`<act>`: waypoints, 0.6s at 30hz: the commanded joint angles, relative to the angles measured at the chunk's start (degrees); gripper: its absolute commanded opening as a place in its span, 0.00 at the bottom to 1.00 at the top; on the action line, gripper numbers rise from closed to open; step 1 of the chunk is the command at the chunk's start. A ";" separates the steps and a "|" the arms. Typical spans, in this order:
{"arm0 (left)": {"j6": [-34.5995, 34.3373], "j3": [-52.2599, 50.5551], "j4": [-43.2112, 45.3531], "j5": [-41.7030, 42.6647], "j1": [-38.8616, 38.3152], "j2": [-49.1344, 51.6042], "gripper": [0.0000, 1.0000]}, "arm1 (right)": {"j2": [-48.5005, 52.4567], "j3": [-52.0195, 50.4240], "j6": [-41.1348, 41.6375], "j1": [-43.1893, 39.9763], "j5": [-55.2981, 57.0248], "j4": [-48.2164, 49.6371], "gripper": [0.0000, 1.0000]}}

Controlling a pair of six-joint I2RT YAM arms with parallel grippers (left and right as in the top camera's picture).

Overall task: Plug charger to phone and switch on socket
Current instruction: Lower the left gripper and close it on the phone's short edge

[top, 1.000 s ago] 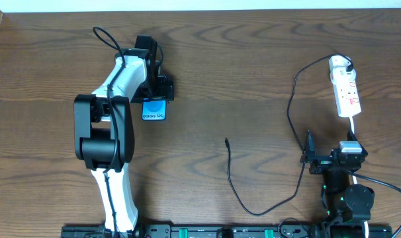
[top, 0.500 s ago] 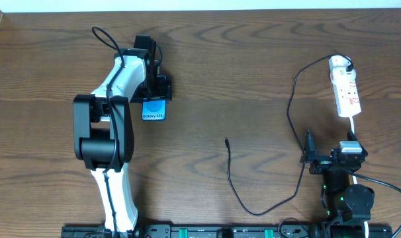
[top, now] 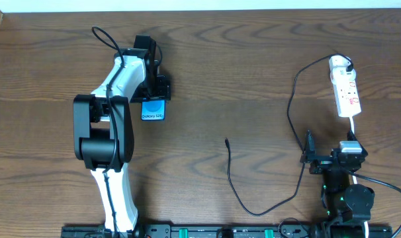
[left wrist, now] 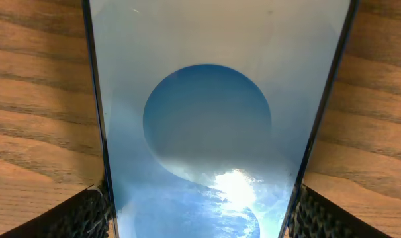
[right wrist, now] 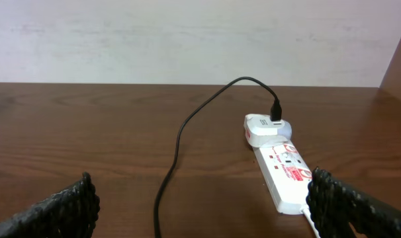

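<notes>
Near right corner: right pincer [right wrist: 200, 198] spread open and empty, low over the tabletop [top: 240, 59]. The charger [top: 260, 213] loops toward the near edge. Its connector tip [top: 227, 141] lies loose mid-tabletop, well apart from the phone [top: 153, 110]. Left of centre: left pincer [left wrist: 199, 213] closed on the phone's two long edges, screen up. Right edge, far half: socket [top: 346, 92], with white plug [right wrist: 263, 125] seated in its far end. Judgement: mains end done. Connector not yet in the phone, switch state unreadable, so both steps probably remain.
</notes>
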 commanded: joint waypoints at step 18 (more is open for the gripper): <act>-0.26 -1.25 0.11 0.09 -0.04 1.84 0.70 | -0.31 -0.07 0.57 0.24 -0.09 -0.26 0.99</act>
